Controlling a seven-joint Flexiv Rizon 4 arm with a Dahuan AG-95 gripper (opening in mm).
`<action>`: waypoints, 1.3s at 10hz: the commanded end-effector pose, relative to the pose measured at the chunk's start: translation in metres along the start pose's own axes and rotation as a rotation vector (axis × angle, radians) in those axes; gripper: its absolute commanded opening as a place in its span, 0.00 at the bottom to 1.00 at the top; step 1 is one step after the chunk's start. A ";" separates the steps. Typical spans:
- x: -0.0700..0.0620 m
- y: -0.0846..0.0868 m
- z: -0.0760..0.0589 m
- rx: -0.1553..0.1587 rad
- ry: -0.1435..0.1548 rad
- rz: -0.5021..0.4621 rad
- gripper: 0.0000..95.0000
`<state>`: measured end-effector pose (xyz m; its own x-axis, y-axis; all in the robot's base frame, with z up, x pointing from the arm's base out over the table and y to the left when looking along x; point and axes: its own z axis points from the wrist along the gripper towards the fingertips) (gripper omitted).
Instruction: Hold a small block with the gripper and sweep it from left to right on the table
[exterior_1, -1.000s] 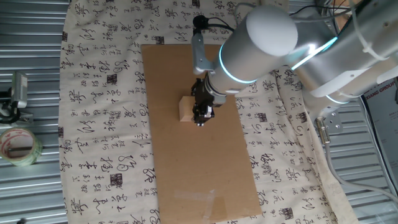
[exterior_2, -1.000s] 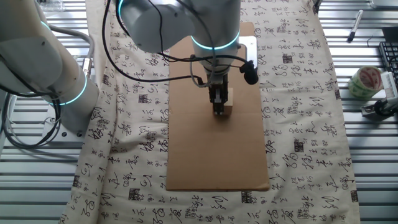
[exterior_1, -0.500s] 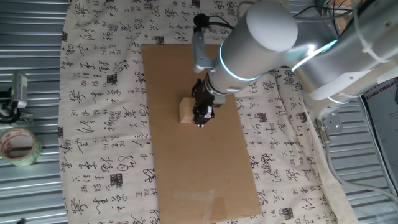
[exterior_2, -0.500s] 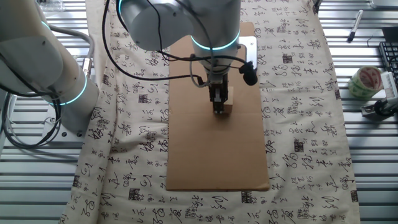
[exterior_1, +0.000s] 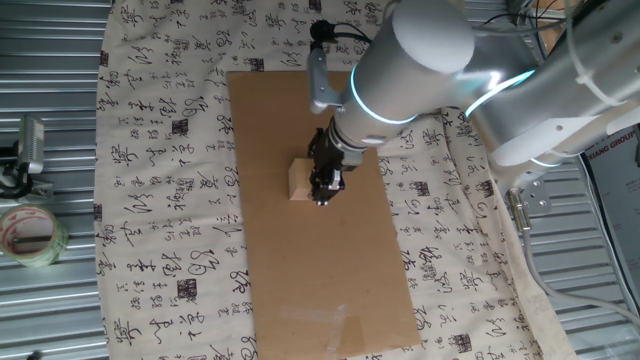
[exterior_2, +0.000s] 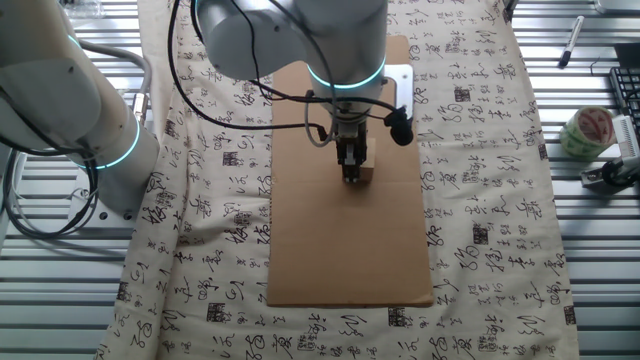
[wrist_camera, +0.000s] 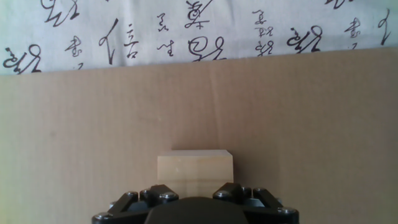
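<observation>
The small block (exterior_1: 298, 180) is a pale tan wooden cube on the brown cardboard sheet (exterior_1: 340, 270) of the table (exterior_1: 160, 150). The black gripper (exterior_1: 322, 186) stands upright against the block's right side in this fixed view. From the other side the block (exterior_2: 367, 176) pokes out to the right of the gripper (exterior_2: 351, 172). In the hand view the block (wrist_camera: 194, 167) juts forward from the gripper (wrist_camera: 194, 198), with a black fingertip (wrist_camera: 160, 196) at each of its sides. The jaws look shut on the block's near end, which is hidden under the hand.
A tape roll (exterior_1: 28, 235) lies on the ribbed metal at the left, next to a small metal clamp (exterior_1: 28, 150). The same roll (exterior_2: 585, 130) and a pen (exterior_2: 570, 42) show in the other fixed view. The arm's thick base (exterior_2: 70, 110) stands beside the cloth.
The wrist has turned slightly and the upper arm has shifted a little. The gripper tip and the block have slid a little on the cardboard.
</observation>
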<state>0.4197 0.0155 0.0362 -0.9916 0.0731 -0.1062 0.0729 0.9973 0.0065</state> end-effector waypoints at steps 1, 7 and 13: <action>0.000 0.000 0.001 0.002 -0.002 -0.002 0.00; 0.001 0.004 0.002 0.003 -0.006 0.003 0.00; 0.001 0.009 0.003 -0.001 -0.008 0.011 0.00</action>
<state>0.4207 0.0236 0.0338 -0.9893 0.0851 -0.1187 0.0847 0.9964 0.0078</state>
